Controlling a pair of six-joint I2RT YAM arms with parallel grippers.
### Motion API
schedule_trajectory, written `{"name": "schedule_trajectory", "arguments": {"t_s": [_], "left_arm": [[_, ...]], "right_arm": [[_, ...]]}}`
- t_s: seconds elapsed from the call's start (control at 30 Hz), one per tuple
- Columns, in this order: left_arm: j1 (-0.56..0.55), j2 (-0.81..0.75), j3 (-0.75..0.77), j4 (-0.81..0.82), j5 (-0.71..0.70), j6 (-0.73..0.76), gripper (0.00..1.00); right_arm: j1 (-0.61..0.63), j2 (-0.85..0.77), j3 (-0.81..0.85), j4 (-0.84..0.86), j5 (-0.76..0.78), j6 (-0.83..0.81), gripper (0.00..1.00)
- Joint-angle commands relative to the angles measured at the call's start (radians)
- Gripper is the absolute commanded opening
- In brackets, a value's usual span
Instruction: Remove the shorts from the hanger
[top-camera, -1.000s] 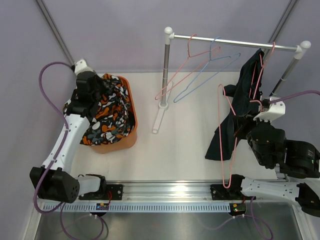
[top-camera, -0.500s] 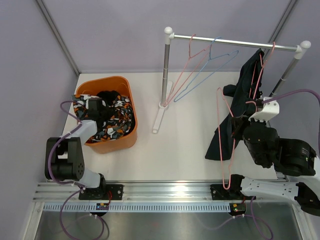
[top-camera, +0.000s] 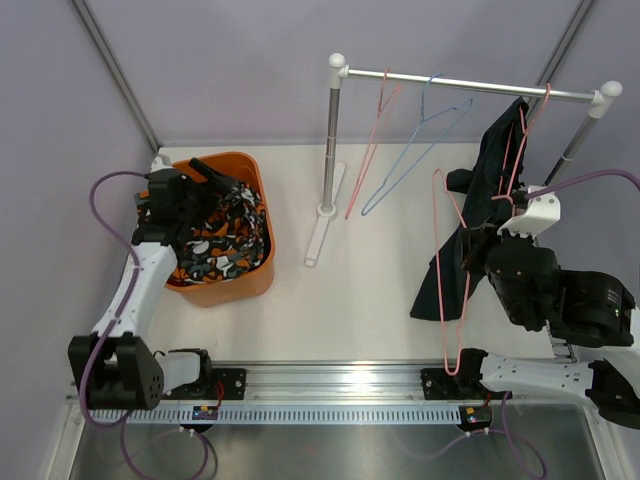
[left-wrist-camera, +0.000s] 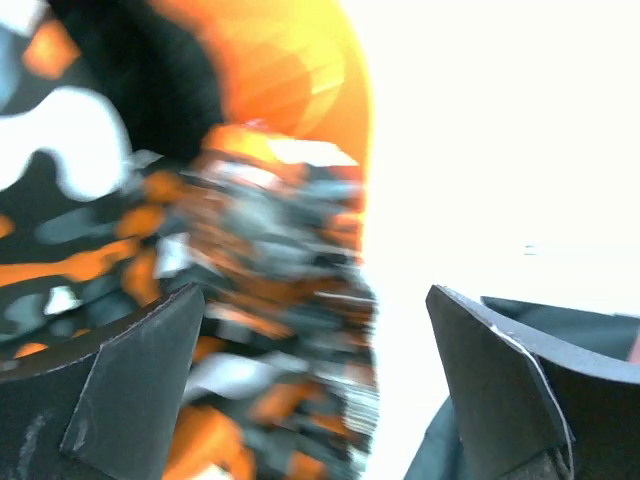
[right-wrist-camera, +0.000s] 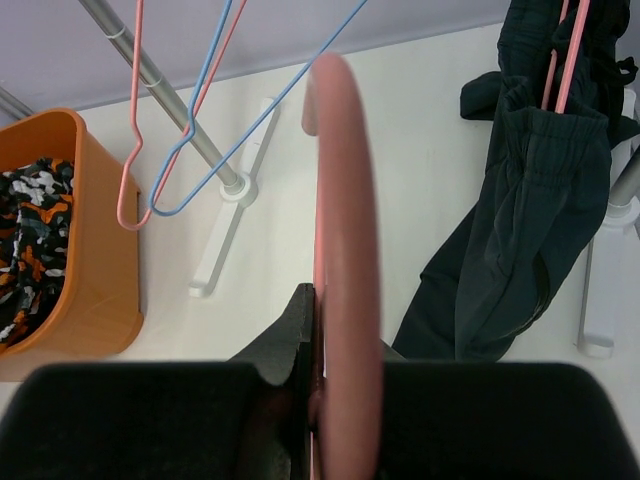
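The dark navy shorts (top-camera: 487, 190) hang from a pink hanger (top-camera: 520, 140) on the rail at the right, with one leg drooping to the table (right-wrist-camera: 500, 270). My right gripper (right-wrist-camera: 335, 330) is shut on a second, large pink hanger (top-camera: 447, 270) that stands just left of those shorts. The orange, black and white camouflage shorts (top-camera: 225, 240) lie in the orange basket (top-camera: 262, 200). My left gripper (top-camera: 200, 185) hovers over the basket's back left, open, with nothing between its fingers. In the left wrist view the camouflage shorts (left-wrist-camera: 250, 250) are blurred below the left gripper (left-wrist-camera: 312, 300).
An empty pink hanger (top-camera: 368, 150) and an empty blue hanger (top-camera: 420, 130) hang on the metal rail (top-camera: 470, 85). The rack's left post (top-camera: 331, 140) stands on a white foot (top-camera: 320, 235) mid-table. Its right post (top-camera: 580, 140) is behind my right arm.
My left gripper lowered the camouflage shorts into the basket, opened and let them go, then lifted a little. The two empty hangers swung on the rail. The right arm barely moved.
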Motion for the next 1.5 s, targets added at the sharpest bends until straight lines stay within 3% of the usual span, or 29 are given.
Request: {"name": "schedule_trajectory", "arguments": {"t_s": [0.0, 0.13, 0.2, 0.3, 0.47, 0.5, 0.63, 1.03, 1.17, 1.47], "left_arm": [[0.002, -0.125, 0.129, -0.065, 0.049, 0.072, 0.99], [0.001, -0.227, 0.195, -0.106, 0.041, 0.137, 0.99], [0.001, -0.273, 0.218, -0.117, 0.044, 0.171, 0.99], [0.001, -0.322, 0.230, -0.131, 0.064, 0.198, 0.99], [-0.001, -0.397, 0.202, -0.116, 0.127, 0.227, 0.99], [-0.002, -0.435, 0.178, -0.103, 0.203, 0.240, 0.99], [-0.008, -0.472, 0.149, -0.111, 0.240, 0.270, 0.99], [-0.008, -0.596, -0.042, -0.129, 0.303, 0.404, 0.99], [-0.010, -0.644, -0.088, -0.145, 0.288, 0.428, 0.99], [-0.010, -0.685, -0.181, -0.171, 0.282, 0.467, 0.99]], "right_arm": [[-0.004, 0.037, 0.055, -0.026, 0.050, 0.033, 0.00], [-0.014, 0.099, 0.100, -0.068, 0.110, 0.042, 0.00], [-0.064, 0.117, 0.115, -0.013, 0.106, -0.032, 0.00], [-0.236, 0.134, 0.120, 0.131, -0.031, -0.189, 0.00], [-0.486, 0.260, 0.182, 0.222, -0.228, -0.324, 0.00], [-0.626, 0.348, 0.231, 0.287, -0.329, -0.355, 0.00], [-0.721, 0.456, 0.336, 0.323, -0.460, -0.364, 0.00], [-0.794, 0.935, 0.997, 0.192, -0.490, -0.430, 0.00], [-0.831, 0.984, 1.034, 0.190, -0.513, -0.439, 0.00], [-0.890, 0.964, 0.917, 0.233, -0.569, -0.485, 0.00]]}}
